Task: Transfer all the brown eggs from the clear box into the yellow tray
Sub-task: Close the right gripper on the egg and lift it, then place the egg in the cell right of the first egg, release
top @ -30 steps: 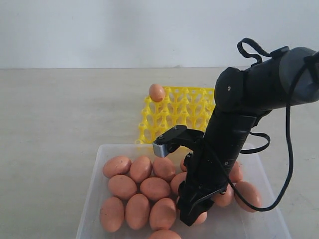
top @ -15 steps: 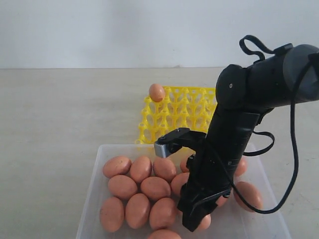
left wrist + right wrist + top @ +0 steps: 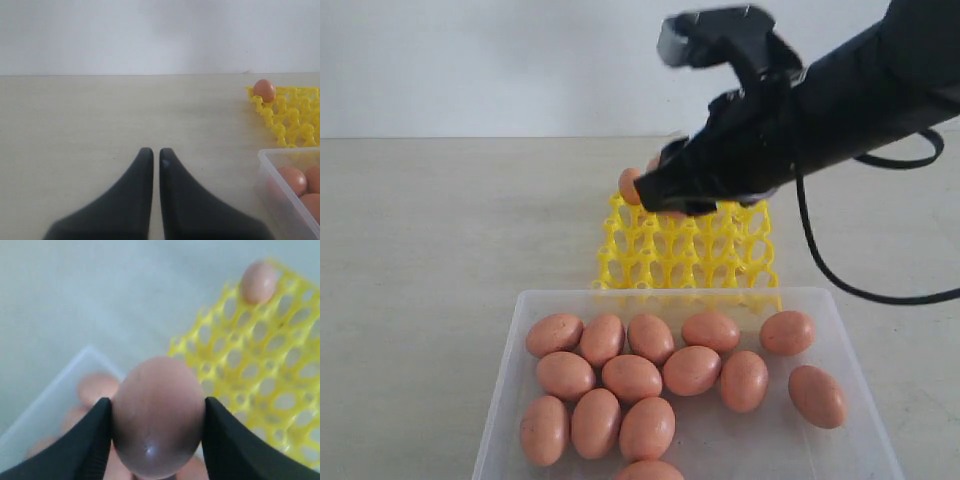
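- The held egg (image 3: 157, 415) should be lowered straight into a free cup of the yellow tray (image 3: 650, 250), beside the seated egg (image 3: 259, 282). It should be released only once the cup bears it.
- The right gripper (image 3: 155, 407) is clamped on that egg, and the arm is stretched almost level above the tray's far row.
- The left gripper (image 3: 152, 152) is closed on nothing, high over the table (image 3: 75, 125).
- The other brown eggs (image 3: 631, 378) are left in the clear box (image 3: 515, 340).

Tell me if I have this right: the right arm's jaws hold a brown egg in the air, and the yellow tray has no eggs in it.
Not quite: the yellow tray already holds one brown egg, seated in a corner cup, as the left wrist view shows. The rest stands: the right arm's jaws hold another brown egg in the air.
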Robot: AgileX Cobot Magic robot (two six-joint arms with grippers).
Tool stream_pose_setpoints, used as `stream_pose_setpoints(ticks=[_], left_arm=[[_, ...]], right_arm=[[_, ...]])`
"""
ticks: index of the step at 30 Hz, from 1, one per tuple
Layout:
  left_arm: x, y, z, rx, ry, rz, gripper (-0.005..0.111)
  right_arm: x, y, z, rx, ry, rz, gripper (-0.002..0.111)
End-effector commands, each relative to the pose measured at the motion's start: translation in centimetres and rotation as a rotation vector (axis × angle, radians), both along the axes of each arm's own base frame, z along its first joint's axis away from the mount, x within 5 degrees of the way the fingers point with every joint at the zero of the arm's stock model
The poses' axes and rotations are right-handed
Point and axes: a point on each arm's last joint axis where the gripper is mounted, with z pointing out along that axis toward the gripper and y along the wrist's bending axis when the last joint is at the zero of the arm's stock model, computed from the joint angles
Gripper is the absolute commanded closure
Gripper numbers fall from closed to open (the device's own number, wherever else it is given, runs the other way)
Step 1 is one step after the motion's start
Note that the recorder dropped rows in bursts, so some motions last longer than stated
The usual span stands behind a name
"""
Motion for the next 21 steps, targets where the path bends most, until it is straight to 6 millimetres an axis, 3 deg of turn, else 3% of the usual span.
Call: stream_pose_setpoints(ticks=[1,7,11,15,18,21], left_arm=[[0.0,0.0,-0.1,0.001,0.000,-0.009,0.103],[0.0,0.0,-0.1,0.001,0.000,-0.009,0.103],[0.0,0.0,-0.1,0.001,0.000,-0.009,0.103],[0.0,0.0,-0.1,0.001,0.000,-0.009,0.103],[0.0,0.0,-0.1,0.001,0.000,-0.009,0.103],[0.0,0.0,-0.1,0.001,0.000,-0.009,0.103]], right_arm=[[0.8,-1.1,2.9,0.102,-0.299,-0.159,0.108],[1.7,-3.1,2.5,0.137,-0.659,-0.376,0.108],[3.4,-2.8,-0.9,0.068,-0.650,-0.393,0.108],[5.5,-1.4,-5.4,-0.068,-0.727,-0.265,0.108],[5.8,-1.3,-5.7,-0.068,-0.773,-0.263,0.108],[5.8,-1.4,-5.7,0.054,-0.710,-0.337,0.108]])
